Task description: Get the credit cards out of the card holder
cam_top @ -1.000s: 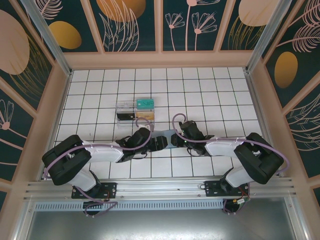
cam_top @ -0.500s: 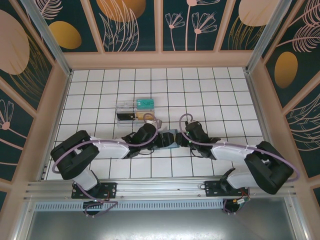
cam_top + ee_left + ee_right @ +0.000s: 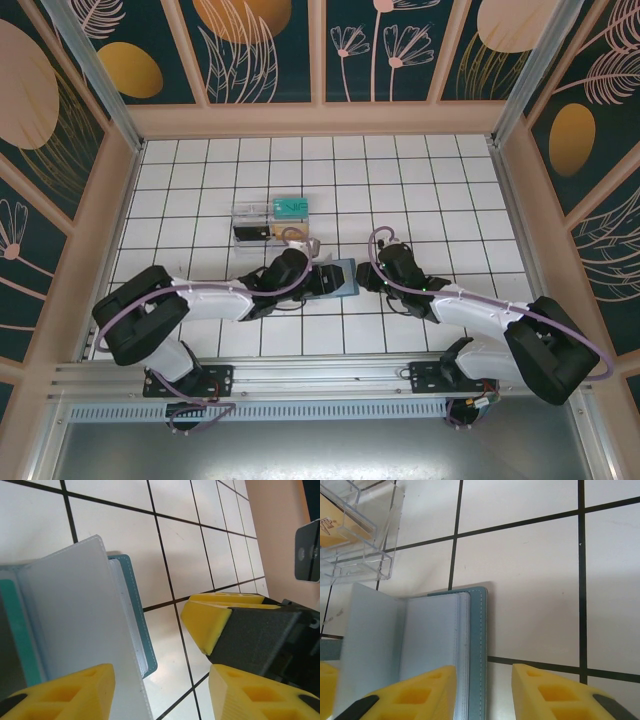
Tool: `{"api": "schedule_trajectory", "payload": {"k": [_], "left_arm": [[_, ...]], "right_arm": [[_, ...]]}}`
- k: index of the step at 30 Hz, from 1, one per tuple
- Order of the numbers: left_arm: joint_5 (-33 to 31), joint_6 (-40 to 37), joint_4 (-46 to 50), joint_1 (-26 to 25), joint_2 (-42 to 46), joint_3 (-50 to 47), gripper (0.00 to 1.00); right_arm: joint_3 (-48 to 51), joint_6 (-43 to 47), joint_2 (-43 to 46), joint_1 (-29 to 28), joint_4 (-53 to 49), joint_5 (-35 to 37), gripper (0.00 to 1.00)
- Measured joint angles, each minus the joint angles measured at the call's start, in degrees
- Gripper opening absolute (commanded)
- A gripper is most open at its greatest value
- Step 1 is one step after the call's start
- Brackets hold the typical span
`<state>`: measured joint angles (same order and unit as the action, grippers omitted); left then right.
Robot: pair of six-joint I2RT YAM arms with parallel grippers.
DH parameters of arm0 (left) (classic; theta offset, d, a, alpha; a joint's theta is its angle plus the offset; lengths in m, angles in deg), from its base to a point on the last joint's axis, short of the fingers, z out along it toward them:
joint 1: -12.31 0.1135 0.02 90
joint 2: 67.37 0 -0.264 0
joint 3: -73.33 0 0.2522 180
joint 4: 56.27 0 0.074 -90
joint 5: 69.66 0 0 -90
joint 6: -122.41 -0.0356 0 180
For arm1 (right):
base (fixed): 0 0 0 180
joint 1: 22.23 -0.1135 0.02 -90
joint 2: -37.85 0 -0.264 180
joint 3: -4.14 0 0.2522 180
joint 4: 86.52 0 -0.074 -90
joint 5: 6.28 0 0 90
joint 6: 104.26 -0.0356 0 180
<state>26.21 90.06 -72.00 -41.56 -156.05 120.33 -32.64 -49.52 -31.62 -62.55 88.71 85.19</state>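
The left end effector is released: its yellow fingers stand apart, one over the holder's pale inner leaf and the other over bare tile, with the holder's stitched outer edge between them. I cannot tell whether the finger over the leaf touches it. Just beyond, in the left wrist view, a yellow finger of the right end effector sits low over the table, near the holder's edge but apart from it.

The right end effector is also released. Its jaws straddle the same blue edge: one finger lies over the inner leaf, the other over the tile beside it, and a strip of white shows between the edge and that finger.

From above, the two end effectors meet at the holder: the left end effector on its left side, the right just off its right side. The holder lies open on the table, near the middle and towards the arms, with one pale leaf raised. A teal band shows at its far left in the left wrist view; I cannot tell whether it is a card or lining.

Behind the holder, and apart from it, stands a clear box. A teal card lies in its rear right compartment and an orange card in the front right one; something dark sits at the front left.
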Motion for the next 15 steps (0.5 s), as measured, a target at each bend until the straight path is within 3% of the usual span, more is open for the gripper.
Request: {"api": "schedule_trajectory", "payload": {"k": [5, 15], "left_arm": [[-0.3, -0.4, 0.1, 0.0, -0.5, -0.3, 0.5], [1.2, -0.4, 1.6, 0.0, -11.1, 6.3, 0.46]], "right_arm": [[-1.2, 0.0, 0.0, 0.0, -0.3, 0.0, 0.35], [-1.1, -0.2, 5.9, 0.0, -3.3, 0.9, 0.35]]}}
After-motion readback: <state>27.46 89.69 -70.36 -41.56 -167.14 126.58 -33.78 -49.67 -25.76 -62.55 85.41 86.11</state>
